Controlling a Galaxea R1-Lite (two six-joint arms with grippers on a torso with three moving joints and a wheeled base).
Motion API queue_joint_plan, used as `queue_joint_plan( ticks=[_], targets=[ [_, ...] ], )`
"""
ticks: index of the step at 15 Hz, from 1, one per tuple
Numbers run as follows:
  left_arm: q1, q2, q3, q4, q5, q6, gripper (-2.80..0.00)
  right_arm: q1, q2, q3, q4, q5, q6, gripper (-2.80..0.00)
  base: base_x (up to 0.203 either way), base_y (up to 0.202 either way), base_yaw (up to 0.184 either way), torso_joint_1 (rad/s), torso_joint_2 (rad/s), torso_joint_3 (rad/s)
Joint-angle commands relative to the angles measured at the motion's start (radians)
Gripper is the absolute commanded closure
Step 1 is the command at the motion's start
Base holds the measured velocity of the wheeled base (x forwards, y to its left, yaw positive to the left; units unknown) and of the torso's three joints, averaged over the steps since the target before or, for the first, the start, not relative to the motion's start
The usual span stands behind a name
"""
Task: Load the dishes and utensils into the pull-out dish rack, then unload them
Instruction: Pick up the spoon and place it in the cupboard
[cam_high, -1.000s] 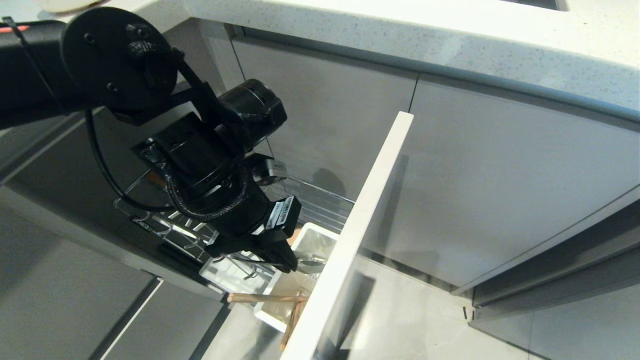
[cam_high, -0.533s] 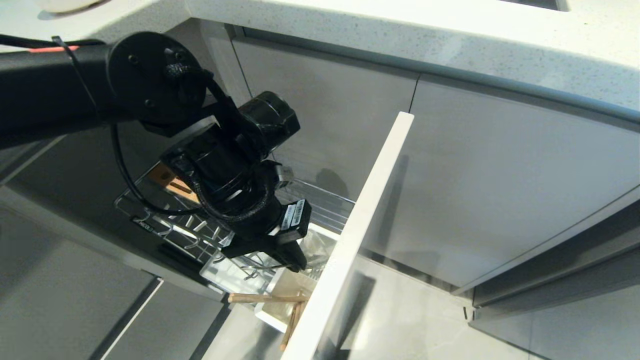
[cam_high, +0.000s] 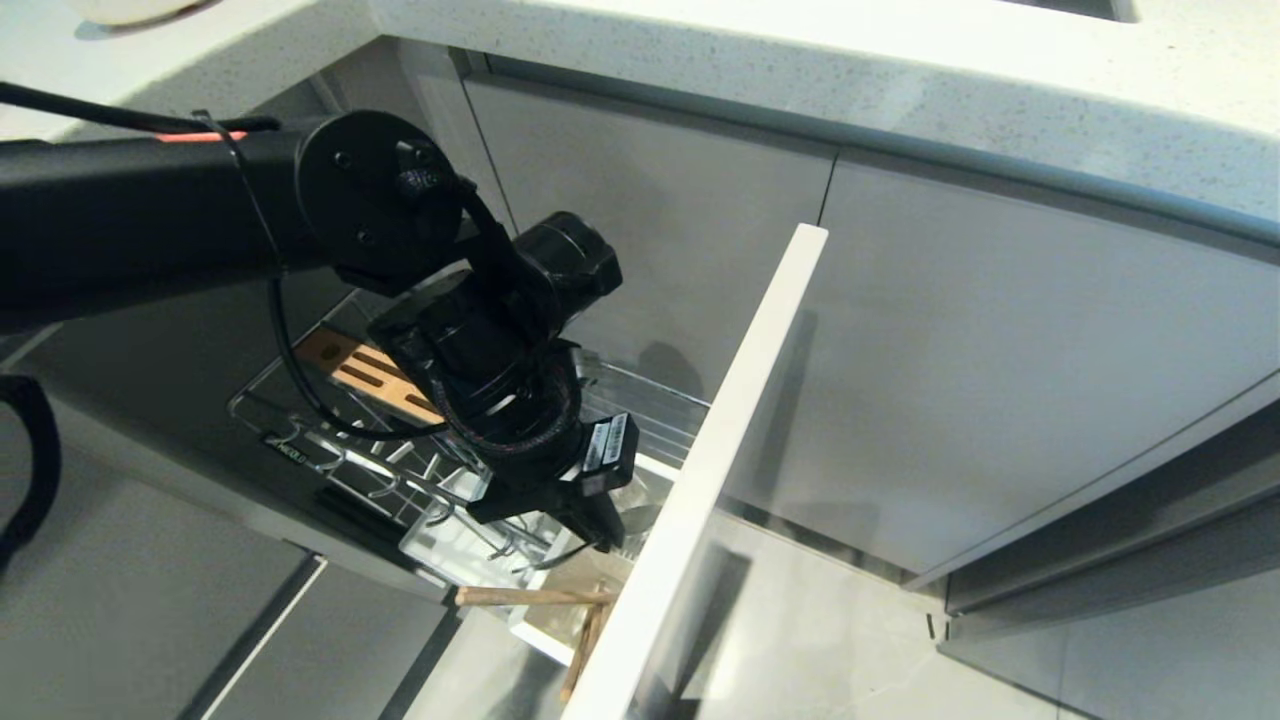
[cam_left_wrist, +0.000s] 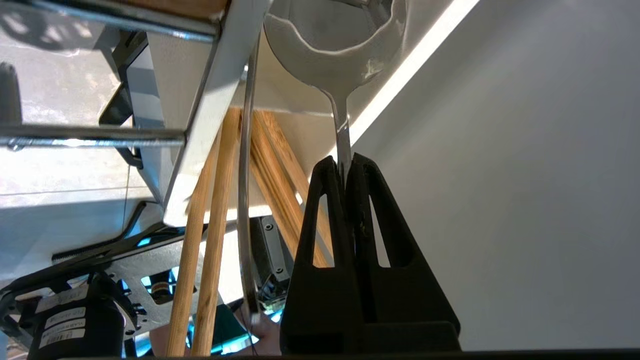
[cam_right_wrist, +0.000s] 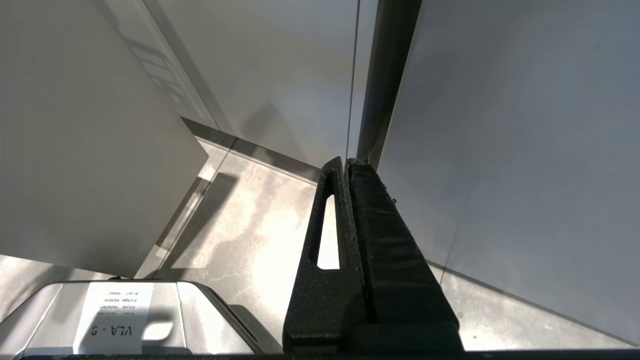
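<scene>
The left tool (cam_left_wrist: 344, 161) pinches the spoon (cam_left_wrist: 336, 65) handle beside the chopsticks (cam_left_wrist: 210, 235).

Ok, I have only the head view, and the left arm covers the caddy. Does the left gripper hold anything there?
Observer: Yes. In the left wrist view the left gripper has its fingers shut on the thin handle of the spoon.
Operator: And the chopsticks, are they between the fingers too?
Observer: No. The chopsticks lie beside the fingers, apart from them.
Operator: I do not see the right arm at all.
Observer: The right wrist view shows the right gripper shut and empty, facing the grey cabinet doors and the floor.
</scene>
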Motion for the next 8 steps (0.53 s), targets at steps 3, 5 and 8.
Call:
queue_joint_plan(
  ticks=[3, 5, 8],
  targets=[
    [0.000, 0.022, 0.000, 0.004, -0.002, -0.004, 0.00, 0.000, 0.001, 0.002, 0.000, 0.000, 0.000, 0.00, 0.000, 0.000, 0.000, 0.000, 0.00, 0.000],
    [0.000, 0.028, 0.000, 0.004, -0.002, -0.004, 0.00, 0.000, 0.001, 0.002, 0.000, 0.000, 0.000, 0.00, 0.000, 0.000, 0.000, 0.000, 0.00, 0.000],
    [0.000, 0.036, -0.002, 0.004, -0.002, -0.005, 0.00, 0.000, 0.001, 0.002, 0.000, 0.000, 0.000, 0.00, 0.000, 0.000, 0.000, 0.000, 0.00, 0.000]
  ],
)
